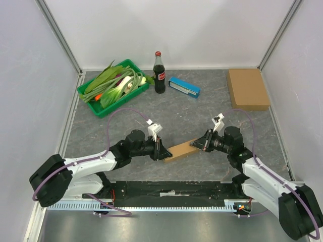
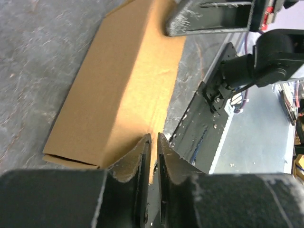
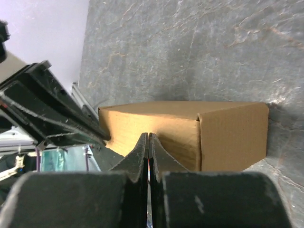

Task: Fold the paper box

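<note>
Brown cardboard, the paper box (image 1: pixel 180 150) lies on the grey desk (image 1: pixel 202 116) near the middle of its front edge, between both claws. At its left end the left gripper (image 1: pixel 162 149) holds its fingers a narrow slit apart; whether they pinch cardboard I cannot tell. The right gripper (image 1: pixel 198 143), fingers pressed together, sits tips against the right end.

Nothing can be read anywhere: the red label on the dark bottle (image 1: pixel 159 75), just right of the green basket (image 1: pixel 89 103), is too small to make out.
</note>
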Available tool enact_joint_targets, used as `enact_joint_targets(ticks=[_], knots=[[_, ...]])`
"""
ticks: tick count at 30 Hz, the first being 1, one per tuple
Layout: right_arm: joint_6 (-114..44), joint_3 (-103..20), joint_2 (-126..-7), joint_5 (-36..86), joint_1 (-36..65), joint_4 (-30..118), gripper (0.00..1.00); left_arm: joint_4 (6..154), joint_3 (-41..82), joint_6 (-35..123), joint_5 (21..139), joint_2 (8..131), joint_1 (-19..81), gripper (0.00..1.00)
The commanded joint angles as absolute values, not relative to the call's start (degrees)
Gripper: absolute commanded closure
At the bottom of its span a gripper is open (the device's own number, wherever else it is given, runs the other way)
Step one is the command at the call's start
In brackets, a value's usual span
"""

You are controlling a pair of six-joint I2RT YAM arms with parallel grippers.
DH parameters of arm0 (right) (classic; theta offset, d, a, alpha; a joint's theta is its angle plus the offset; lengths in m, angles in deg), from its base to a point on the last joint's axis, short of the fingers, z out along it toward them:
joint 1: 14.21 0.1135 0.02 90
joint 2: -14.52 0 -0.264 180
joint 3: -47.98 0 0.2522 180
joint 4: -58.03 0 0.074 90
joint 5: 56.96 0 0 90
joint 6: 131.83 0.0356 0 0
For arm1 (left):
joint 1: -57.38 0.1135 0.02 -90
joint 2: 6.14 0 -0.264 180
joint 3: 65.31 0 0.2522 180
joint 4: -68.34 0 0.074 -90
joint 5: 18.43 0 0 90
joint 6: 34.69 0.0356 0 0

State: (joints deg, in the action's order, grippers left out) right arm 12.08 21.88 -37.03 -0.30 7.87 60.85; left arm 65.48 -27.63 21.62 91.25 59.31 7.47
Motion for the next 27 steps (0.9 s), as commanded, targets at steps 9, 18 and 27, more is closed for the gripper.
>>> enact_joint_targets(ticks=[9,18,27], knots=[[-6.40,-2.86,-34.96,13.16,7.85,12.48,0.75,67.95,-31.86,22.62,78.79,64.43,-3.07,0.82],[-15.27,-8.74,-39.07,13.14,14.94,3.84,0.13,73.48,-29.75,20.33,78.06,55.23,-1.87,0.58],[-40.58,-30.65,-66.25,45.07,46.59,-0.57,0.02,103.41,-17.82,25.51,80.63,27.61,17.90,0.30]])
